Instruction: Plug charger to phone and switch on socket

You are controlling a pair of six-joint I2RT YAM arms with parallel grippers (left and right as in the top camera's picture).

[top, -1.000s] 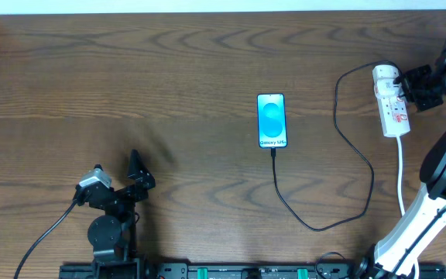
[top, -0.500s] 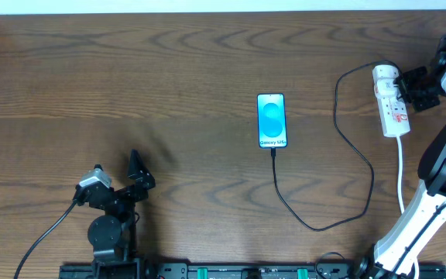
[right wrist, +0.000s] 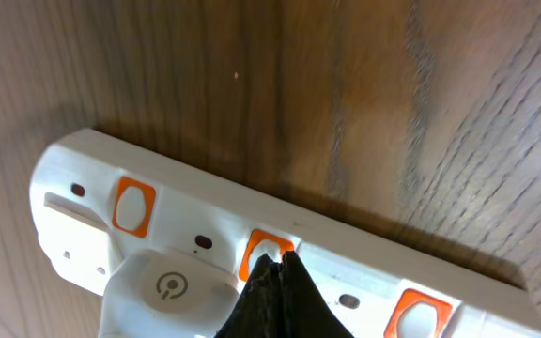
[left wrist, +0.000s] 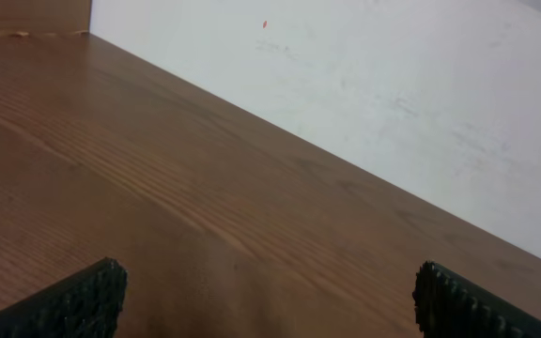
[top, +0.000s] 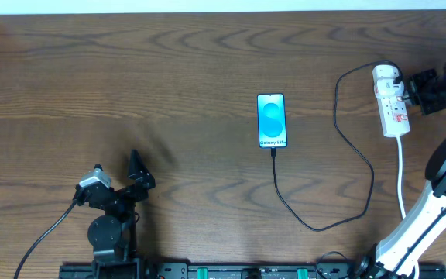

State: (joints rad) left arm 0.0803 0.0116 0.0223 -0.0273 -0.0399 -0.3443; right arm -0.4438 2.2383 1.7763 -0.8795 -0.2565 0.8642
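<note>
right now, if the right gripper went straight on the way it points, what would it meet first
Probably the middle orange switch on the socket: the shut right gripper aims straight at it; contact unclear.

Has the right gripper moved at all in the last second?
Yes. In the overhead view the right gripper has shifted slightly to the right, drawing back from the socket, which has stayed where it was.

Dark wood-grain table (top: 169,62), white wall (left wrist: 393,94) (faintly marked) behind
</note>
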